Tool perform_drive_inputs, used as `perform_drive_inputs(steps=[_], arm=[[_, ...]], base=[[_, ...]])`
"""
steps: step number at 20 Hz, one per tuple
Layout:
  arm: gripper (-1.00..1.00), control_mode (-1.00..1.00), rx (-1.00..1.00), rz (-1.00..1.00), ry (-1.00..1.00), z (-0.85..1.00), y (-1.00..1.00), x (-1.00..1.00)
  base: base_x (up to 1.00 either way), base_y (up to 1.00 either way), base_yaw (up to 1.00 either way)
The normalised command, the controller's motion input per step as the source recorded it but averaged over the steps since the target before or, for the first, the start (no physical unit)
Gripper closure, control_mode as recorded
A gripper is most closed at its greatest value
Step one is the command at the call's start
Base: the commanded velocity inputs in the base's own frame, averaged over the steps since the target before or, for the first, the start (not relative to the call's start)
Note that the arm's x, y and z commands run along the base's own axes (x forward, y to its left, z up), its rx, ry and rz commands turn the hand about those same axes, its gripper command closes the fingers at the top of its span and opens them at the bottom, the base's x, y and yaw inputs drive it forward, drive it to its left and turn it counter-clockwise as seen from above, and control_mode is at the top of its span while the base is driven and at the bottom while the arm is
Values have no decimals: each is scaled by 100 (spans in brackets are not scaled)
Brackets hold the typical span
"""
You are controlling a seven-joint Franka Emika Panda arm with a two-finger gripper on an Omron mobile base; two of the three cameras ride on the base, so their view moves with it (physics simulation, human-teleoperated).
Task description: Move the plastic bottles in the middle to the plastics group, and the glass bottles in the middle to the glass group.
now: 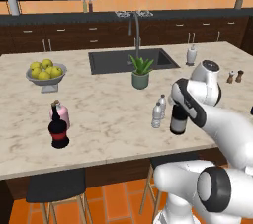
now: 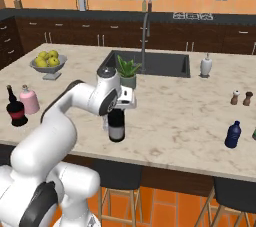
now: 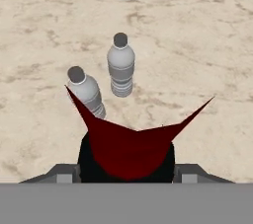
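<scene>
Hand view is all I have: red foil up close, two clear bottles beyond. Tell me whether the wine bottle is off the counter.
Observer: Yes. In the base views the wine bottle hangs upright with its foot a little above the counter, and the gripper is over its neck.
Operator: Give me the glass group's position.
Observer: The squat dark bottle and the pink bottle stand together near the counter's left front edge, well left of the wine bottle.
Operator: Report what else stands on that side.
Observer: A fruit bowl sits behind the group, further from the front edge.
</scene>
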Motion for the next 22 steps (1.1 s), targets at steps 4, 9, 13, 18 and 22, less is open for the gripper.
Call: perform_drive_inputs(steps=[4,9,13,18,22], arm=[[100,-100,0,10,0,14,77,-20],[100,-100,0,12,0,7,67,-10],[100,-100,0,14,0,3,62,-1],[100,-100,0,13,0,3,55,0],[100,-100,4,14,0,3,45,16]], base=[[0,0,0],[0,0,0],[0,0,0],[0,0,0],[0,0,0]])
